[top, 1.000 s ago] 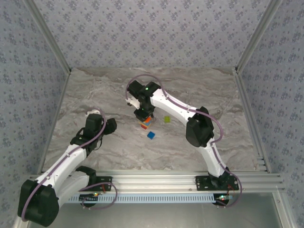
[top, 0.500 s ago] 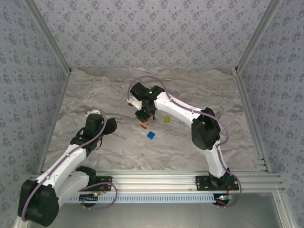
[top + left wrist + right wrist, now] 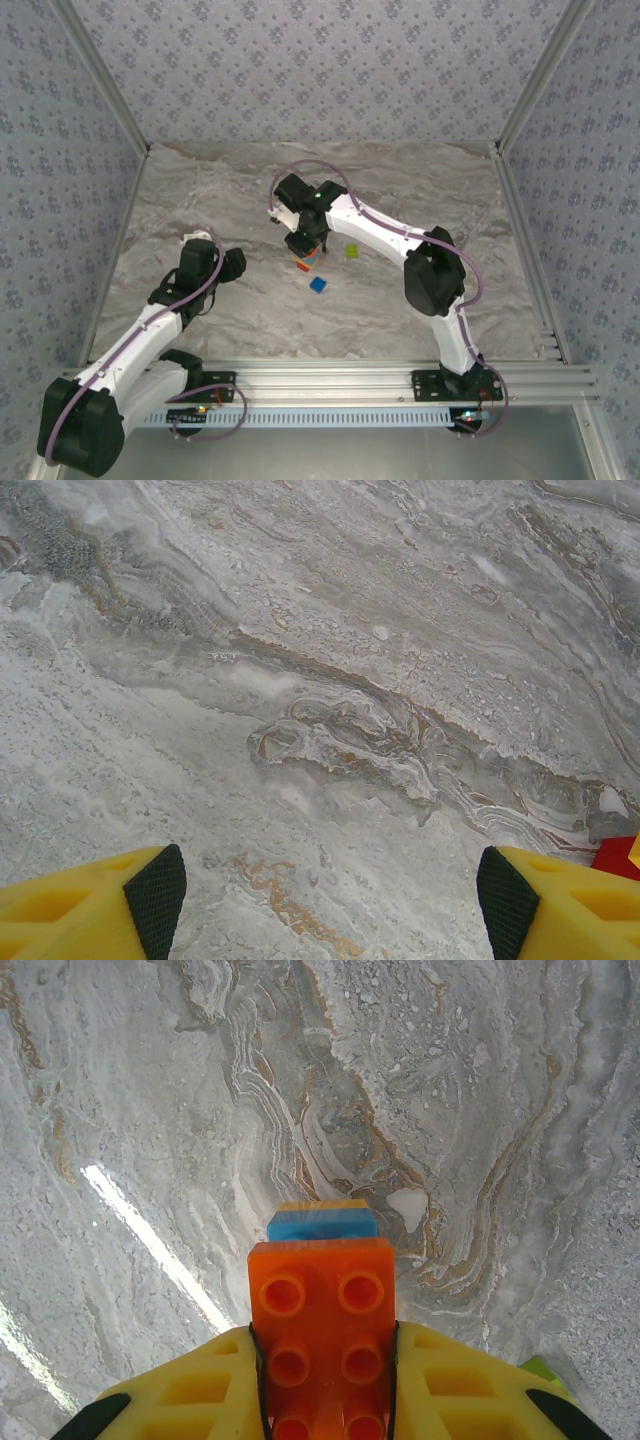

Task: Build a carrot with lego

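My right gripper (image 3: 322, 1360) is shut on an orange lego brick (image 3: 322, 1305), studs facing the camera, held between its yellow fingers (image 3: 190, 1395). Just beyond the orange brick I see a blue brick (image 3: 322, 1225) and a thin yellow-orange edge past it. From above, the right gripper (image 3: 306, 243) stands over a small red, orange and blue stack, the carrot (image 3: 305, 263), at the table's middle. A loose blue brick (image 3: 318, 285) and a lime green brick (image 3: 351, 251) lie close by. My left gripper (image 3: 330, 900) is open over bare marble; it sits to the left (image 3: 232, 262).
The marble-patterned table (image 3: 200, 190) is fenced by aluminium rails (image 3: 525, 250) and patterned walls. A red scrap (image 3: 617, 855) shows at the left wrist view's right edge. The green brick's corner (image 3: 545, 1368) peeks beside my right finger.
The right arm's elbow has swung to the right while its gripper stayed over the stack, shifting only slightly. The left arm has not moved.
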`<state>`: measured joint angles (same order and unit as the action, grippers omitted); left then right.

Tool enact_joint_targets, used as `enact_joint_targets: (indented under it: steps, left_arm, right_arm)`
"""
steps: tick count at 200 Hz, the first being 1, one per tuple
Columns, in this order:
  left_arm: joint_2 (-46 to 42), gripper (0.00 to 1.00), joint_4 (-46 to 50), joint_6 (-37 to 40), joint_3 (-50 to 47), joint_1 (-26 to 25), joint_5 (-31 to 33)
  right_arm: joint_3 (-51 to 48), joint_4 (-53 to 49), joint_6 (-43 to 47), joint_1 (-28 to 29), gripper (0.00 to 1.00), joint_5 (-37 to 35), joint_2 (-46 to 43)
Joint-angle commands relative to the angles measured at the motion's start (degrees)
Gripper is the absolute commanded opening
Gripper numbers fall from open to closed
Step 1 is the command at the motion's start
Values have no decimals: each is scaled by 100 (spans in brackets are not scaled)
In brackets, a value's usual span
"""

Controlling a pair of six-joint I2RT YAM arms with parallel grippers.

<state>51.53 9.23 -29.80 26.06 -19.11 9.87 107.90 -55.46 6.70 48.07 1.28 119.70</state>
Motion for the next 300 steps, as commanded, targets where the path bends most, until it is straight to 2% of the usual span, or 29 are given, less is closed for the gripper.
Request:
enact_joint_targets:
  steps: [1,48,202,254,300]
  left_arm:
    - [-38,79,-95,95,-35,31,-55]
    - [-45,79,-89,94,-40,31,-55]
    - [-31,79,-106,89,-40,31,-54]
    - [-37,79,-98,96,-39,31,-55]
    - [-45,79,-82,97,-38,30,-57]
  right_arm:
    - [-227,-758,-37,-43,29,-2,548]
    - [95,-901,7,-68,32,18,536]
    - [372,-720,-20,-124,63,291,224]
    - [354,-667,-105,-148,67,410,-392]
    - [-346,-492,-252,-151,68,-146,-1515]
